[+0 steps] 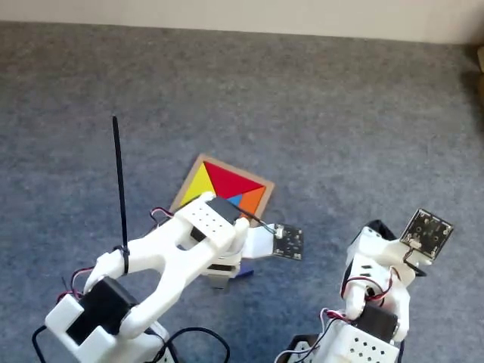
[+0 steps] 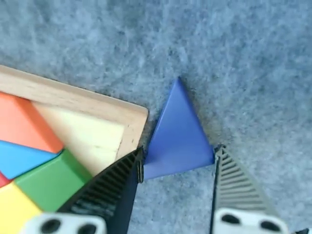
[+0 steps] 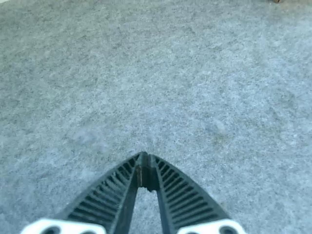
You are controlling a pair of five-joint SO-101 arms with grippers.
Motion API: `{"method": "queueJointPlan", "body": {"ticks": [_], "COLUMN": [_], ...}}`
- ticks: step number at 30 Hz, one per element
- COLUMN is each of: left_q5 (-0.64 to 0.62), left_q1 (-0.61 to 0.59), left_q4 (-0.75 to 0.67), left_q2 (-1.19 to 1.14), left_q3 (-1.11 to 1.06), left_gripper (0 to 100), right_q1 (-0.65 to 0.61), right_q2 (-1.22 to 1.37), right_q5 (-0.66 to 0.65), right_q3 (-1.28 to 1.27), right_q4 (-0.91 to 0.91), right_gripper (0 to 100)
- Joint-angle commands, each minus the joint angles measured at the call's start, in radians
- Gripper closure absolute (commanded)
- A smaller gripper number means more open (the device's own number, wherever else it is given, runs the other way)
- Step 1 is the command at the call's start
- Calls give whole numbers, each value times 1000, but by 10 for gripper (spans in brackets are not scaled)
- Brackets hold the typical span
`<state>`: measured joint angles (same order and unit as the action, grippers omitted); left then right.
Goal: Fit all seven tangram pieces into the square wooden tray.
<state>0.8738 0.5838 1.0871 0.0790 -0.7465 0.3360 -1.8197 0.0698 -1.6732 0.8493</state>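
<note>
item 1, blue triangle. it lies flat on the grey carpet, outside the wooden tray and just beside one of its corners. it sits between the two fingertips of the left gripper. a short edge faces the gripper and the opposite point aims away from it. one corner of that short edge meets one black ribbed fingertip, which is also close to the tray rim. the other corner meets the other fingertip. the piece is a solid, even blue with a smooth top face, clean straight edges and a slightly thick side.

item 2, left gripper. we record the jaws as spread wide, about as far as the triangle's short edge. the tips stand at its two corners. we cannot tell whether they press on the piece, and it is not lifted.

item 3, wooden tray. it is pale wood with a raised rim. inside we list an orange piece, a light blue piece, a green piece, a yellow piece and a red piece. a patch of bare tray floor shows in the corner nearest the blue triangle.

item 4, right gripper. its jaws are closed tip to tip with nothing between them. it is above plain carpet, well apart from the tray.
</note>
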Motion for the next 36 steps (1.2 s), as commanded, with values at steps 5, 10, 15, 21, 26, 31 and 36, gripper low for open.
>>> {"method": "queueJointPlan", "body": {"ticks": [5,10,15,21,26,31,36], "left_q5": [-66,-124,-130,-130,-130,-130,-130], "left_q1": [44,47,44,45,48,48,48], "left_q4": [-18,-18,-18,-25,-25,-21,-17], "left_q2": [-4,4,7,-2,-4,-5,-5], "left_q3": [36,38,38,38,38,31,25], "left_gripper": [757,719,720,748,752,805,841], "right_q1": [7,7,7,7,7,8,8], "right_q2": [-16,-16,-16,-16,-16,-16,-16], "right_q5": [-11,-11,-11,-11,-11,-11,-11], "right_q3": [-125,-125,-125,-125,-125,-125,-125], "right_q4": [-24,-24,-24,-24,-24,-24,-24], "right_gripper": [990,990,990,990,990,990,990]}}
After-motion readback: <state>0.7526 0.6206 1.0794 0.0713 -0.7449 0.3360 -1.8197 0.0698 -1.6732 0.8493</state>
